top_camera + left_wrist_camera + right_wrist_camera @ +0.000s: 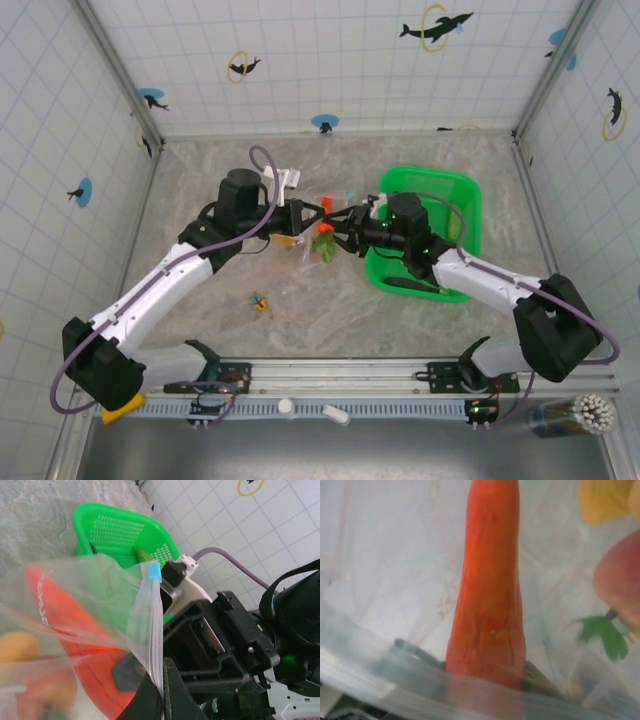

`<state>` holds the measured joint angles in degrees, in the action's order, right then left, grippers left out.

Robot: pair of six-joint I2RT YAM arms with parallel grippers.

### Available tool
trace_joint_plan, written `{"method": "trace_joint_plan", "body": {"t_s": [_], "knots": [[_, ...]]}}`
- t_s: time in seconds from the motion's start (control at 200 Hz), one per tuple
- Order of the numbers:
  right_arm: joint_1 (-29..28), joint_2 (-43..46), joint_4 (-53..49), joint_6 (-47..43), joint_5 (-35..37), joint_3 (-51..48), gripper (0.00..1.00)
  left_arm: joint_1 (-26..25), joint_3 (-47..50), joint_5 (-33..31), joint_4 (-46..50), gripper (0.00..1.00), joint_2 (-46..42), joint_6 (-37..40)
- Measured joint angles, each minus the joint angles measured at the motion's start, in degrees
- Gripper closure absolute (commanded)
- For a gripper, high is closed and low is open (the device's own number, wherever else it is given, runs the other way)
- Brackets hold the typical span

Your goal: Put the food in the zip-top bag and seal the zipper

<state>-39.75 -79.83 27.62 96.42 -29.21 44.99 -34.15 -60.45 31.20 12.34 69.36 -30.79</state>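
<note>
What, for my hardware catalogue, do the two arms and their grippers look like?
White link shells and black joint housings on left arm and right arm, a purple cable looping along each. Black, blocky left gripper and right gripper; green lights glow near the right wrist.

Top external: high behind the arm bases point(300, 375), looking down on the zip-top bag point(312, 243) from afar. Left wrist: against the bag, facing the green basket point(120, 535) beyond it. Right wrist: nearest, hard against the bag. Shared: the bag.
</note>
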Motion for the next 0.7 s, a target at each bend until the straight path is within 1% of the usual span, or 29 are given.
{"method": "trace_joint_plan", "body": {"t_s": [0.1, 0.145, 0.175, 0.215, 0.315, 0.415, 0.53, 0.57, 0.616, 0.701], "knots": [[-1.4, -2.05, -1.84, -0.57, 4.24, 2.93, 0.55, 0.02, 0.0, 0.37, -0.42, 1.0, 0.0, -0.09], [-1.95, -2.62, -2.93, -1.09, 6.14, 3.61, 0.51, 0.02, 0.0, 0.76, -0.85, 1.0, 0.0, -0.33], [-2.27, -2.82, -4.02, -1.7, 7.23, 3.89, 0.45, 0.02, 0.0, 1.07, -1.16, 1.0, 0.0, -0.59], [-2.49, -3.08, -5.55, -2.36, 8.76, 4.13, 0.34, 0.02, 0.0, 1.57, -1.6, 1.0, 0.0, -0.81], [-2.49, -4.0, -9.4, -4.5, 11.63, 5.22, 0.21, 0.02, 0.0, 2.25, -2.36, 1.0, 0.0, -1.29], [-2.4, -4.63, -11.89, -7.34, 12.66, 6.64, 0.17, 0.02, 0.0, 1.88, -2.56, 1.0, 0.0, -1.81], [-2.25, -4.61, -14.56, -10.62, 12.7, 8.94, 0.13, 0.07, -0.02, -0.37, -2.51, 1.0, 0.0, -2.45], [-2.08, -4.44, -14.95, -11.78, 12.61, 9.22, 0.11, 0.2, -0.02, -1.14, -2.51, 1.0, 0.0, -2.67], [-1.79, -3.87, -15.91, -13.14, 12.39, 9.25, 0.1, 0.52, -0.02, -1.97, -2.49, 1.0, 0.0, -2.95], [-1.03, -2.03, -18.82, -16.17, 11.67, 9.27, 0.05, 1.75, 0.0, -3.37, -2.49, 1.0, 0.0, -4.13]]}}
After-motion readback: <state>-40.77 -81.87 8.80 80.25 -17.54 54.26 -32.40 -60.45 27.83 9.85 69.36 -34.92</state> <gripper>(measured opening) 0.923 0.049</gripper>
